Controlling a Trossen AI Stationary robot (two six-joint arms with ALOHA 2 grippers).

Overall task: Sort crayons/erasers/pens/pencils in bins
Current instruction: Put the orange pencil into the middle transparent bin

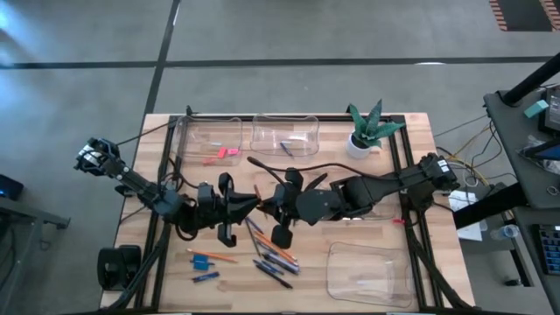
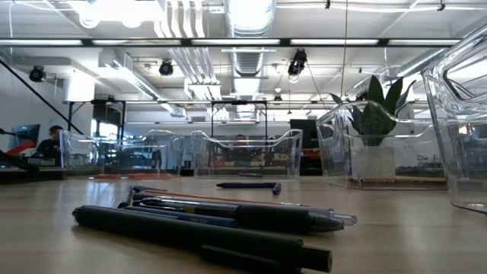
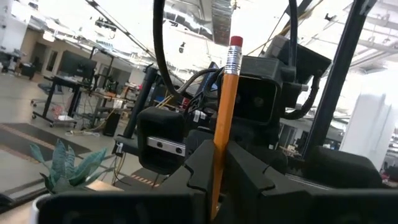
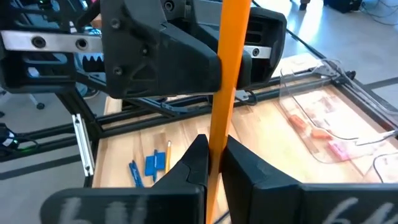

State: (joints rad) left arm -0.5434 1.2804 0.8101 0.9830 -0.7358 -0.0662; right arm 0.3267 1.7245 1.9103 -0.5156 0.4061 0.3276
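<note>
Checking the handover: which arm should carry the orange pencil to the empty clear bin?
Right, probably: both the right gripper and left gripper clamp the long orange wooden pencil, but the empty clear plastic bin lies on the right arm's side.

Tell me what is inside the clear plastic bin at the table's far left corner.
The clear plastic bin at the far left holds bright pink erasers near its front edge; an orange-red piece lies in it too. The left arm's cables cross its front corner, hiding a small part.
</note>
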